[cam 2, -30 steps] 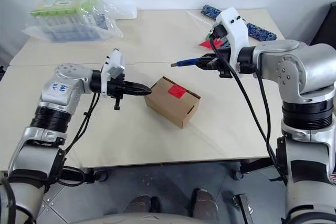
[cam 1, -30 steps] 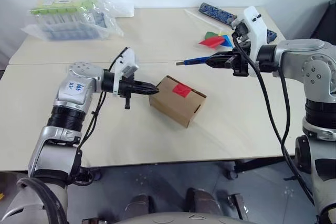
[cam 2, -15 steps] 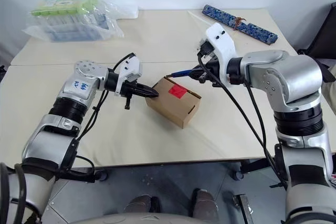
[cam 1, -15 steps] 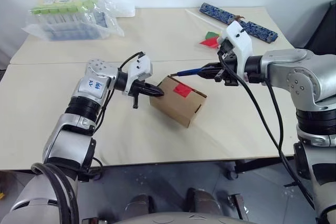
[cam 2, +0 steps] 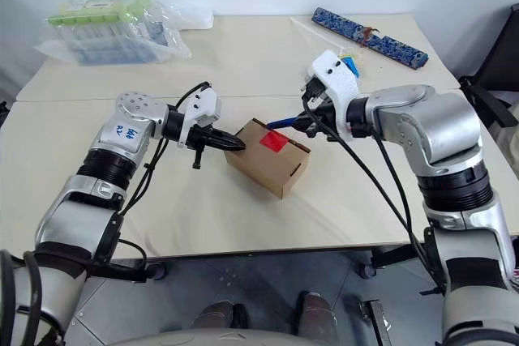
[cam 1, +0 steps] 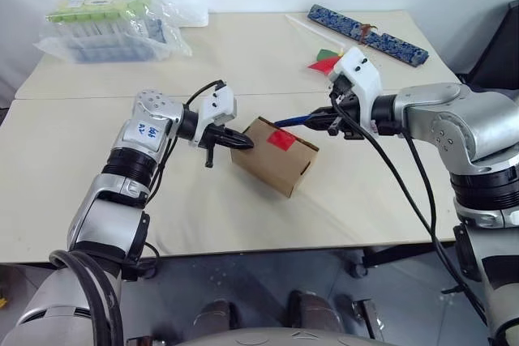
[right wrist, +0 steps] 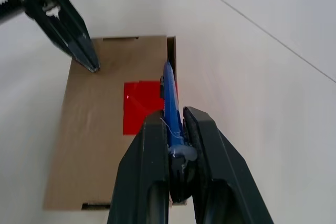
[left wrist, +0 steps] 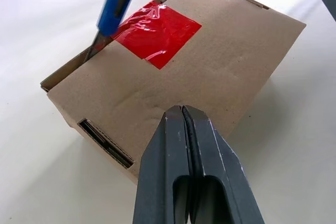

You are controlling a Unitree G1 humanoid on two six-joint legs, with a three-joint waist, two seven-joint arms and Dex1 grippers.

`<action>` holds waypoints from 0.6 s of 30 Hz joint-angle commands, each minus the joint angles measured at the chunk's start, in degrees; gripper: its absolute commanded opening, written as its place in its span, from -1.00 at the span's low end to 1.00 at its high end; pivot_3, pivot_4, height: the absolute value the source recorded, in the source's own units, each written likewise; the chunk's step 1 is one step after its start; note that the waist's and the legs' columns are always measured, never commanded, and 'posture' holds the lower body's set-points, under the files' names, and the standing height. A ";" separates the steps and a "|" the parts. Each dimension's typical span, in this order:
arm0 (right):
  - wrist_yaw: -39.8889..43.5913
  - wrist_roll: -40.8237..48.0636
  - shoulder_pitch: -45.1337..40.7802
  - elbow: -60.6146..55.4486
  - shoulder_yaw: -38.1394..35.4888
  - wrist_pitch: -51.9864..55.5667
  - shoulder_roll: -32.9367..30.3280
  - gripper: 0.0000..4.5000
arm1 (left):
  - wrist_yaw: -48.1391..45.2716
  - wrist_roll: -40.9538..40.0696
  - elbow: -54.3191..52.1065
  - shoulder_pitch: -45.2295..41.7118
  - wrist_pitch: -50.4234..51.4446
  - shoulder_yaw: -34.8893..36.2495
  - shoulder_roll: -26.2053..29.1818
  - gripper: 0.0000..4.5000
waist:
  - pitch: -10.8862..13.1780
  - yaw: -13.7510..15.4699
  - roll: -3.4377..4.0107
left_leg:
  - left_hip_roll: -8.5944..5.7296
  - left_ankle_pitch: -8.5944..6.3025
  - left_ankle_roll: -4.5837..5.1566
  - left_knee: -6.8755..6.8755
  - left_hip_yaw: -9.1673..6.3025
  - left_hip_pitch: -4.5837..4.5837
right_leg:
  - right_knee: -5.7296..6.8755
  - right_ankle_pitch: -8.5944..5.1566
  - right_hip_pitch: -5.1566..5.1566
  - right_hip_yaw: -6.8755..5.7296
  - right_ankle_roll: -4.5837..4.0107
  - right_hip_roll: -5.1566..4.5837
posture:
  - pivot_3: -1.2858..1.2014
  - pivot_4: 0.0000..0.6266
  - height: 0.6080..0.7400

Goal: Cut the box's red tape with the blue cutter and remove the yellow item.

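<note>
the yellow item cannot be seen anywhere on the table; the small brown cardboard box [cam 1: 275,155] has its flaps down, so its inside is hidden. the slim blue cutter [right wrist: 169,103] is partly covered by the right gripper [right wrist: 176,129], whose two black fingers are clamped on its rear end; whether its blade is out is hard to make out, and its front end sits at the box's far top edge, just beside the red tape [left wrist: 156,33]. whether the tip actually touches the cardboard cannot be told. the bag's contents at the far left corner are blurred behind clear plastic.

count: one box, lying skewed near the middle of the pale table [cam 1: 97,160]; one square of glossy red tape on its top, uncut as far as can be seen; one cutter; two grippers. the left gripper [left wrist: 182,114] has its fingers pressed fully together, holding nothing, its tip set on the box's top near the left end. further back lie one long blue patterned strip [cam 1: 366,34], one multicoloured paper pinwheel [cam 1: 324,61], partly hidden behind the right wrist, and one clear plastic bag of green-topped items [cam 1: 113,26].
</note>
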 commanded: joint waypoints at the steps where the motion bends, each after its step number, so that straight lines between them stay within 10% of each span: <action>1: 2.11 -0.99 -0.47 -2.34 0.54 -1.24 -2.82 -0.93 | -0.02 2.89 0.43 -0.19 0.10 -1.59 0.11 -1.00 | 0.00 0.00 0.00 | 0.00 0.00 0.00 0.00 0.00 0.00 | 0.00 0.00 0.00 0.00 0.00 0.00 | 0.03 -0.52 1.00; 18: 13.29 -5.82 -7.80 0.97 10.85 -0.39 -10.82 -0.93 | 3.98 9.99 1.80 -1.87 5.65 -6.45 -1.96 -1.00 | -0.02 0.89 0.00 | 0.01 0.00 0.02 0.22 -0.02 0.16 | 0.09 0.00 0.22 0.05 0.00 -0.01 | 0.03 -0.52 1.00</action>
